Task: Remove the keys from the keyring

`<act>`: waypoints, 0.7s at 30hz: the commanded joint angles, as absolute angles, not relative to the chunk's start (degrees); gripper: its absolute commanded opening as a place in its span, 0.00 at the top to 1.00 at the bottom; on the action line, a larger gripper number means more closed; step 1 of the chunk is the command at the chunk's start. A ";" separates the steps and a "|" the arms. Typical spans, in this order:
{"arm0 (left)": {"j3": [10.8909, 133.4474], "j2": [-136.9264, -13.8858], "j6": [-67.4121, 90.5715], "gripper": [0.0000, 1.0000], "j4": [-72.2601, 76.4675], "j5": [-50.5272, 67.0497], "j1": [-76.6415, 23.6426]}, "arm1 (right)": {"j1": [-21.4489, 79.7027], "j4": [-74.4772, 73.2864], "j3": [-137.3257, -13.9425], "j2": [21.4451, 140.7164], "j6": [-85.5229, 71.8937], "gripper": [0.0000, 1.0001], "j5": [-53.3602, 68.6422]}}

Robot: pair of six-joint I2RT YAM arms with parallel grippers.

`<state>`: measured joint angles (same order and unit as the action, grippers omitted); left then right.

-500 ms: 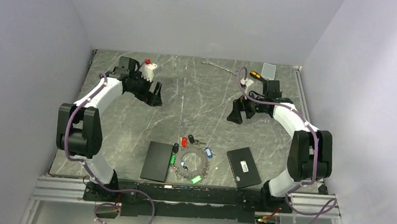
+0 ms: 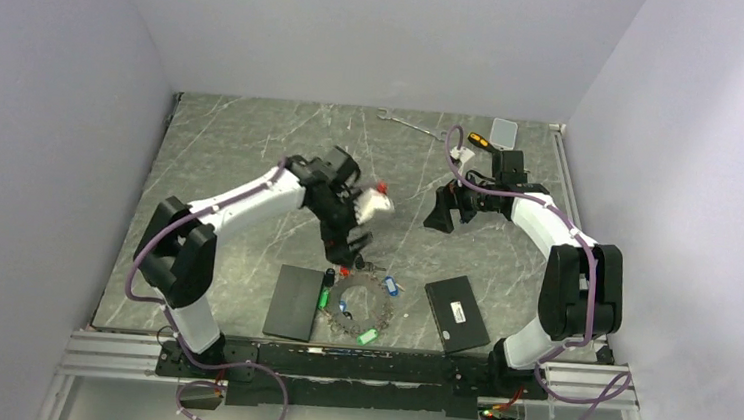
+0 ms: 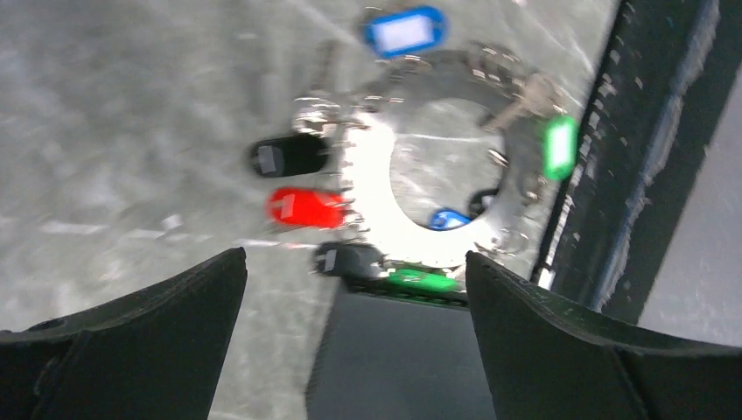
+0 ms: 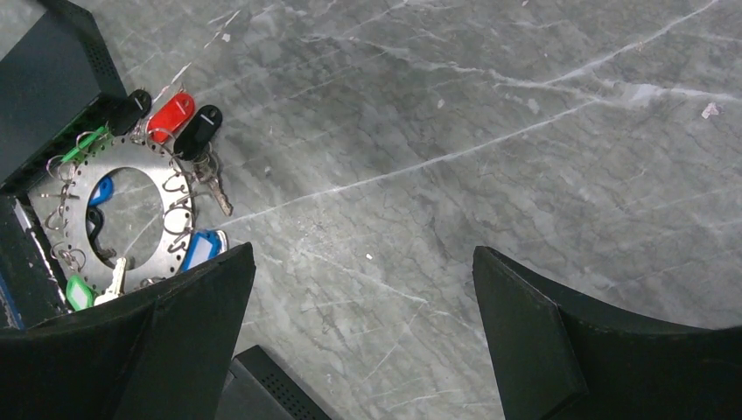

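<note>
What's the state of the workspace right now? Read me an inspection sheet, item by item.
Surface: grey marbled table; no spills seen.
Job's things: keyring lies flat near the front edge, with tagged keys hanging all round it; none seen lying apart.
Clutter: left black box and right black box flank the ring; wrench, screwdriver and pale flat item at the far edge.
Grippers: left gripper hovers over the ring, fingers open, empty; right gripper is raised over bare table, open, empty.
Cables: purple cables run along both arms.
Surroundings: pale walls on three sides; metal rail in front.
</note>
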<state>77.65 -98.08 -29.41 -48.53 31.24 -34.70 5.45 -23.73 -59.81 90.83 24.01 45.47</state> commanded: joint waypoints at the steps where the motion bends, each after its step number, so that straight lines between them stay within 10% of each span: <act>1: 76.24 -96.03 -34.43 0.01 -56.23 27.76 -43.73 | 5.32 -22.53 -61.10 90.88 24.50 0.00 46.13; 21: 65.20 -100.29 -18.28 0.10 -28.47 -4.87 -55.85 | 1.16 -22.83 -61.61 89.85 23.23 0.00 46.64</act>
<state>66.63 -99.77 -19.70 -35.79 1.54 -55.53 1.61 -23.97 -59.86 91.39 23.57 45.08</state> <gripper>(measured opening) 0.905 0.994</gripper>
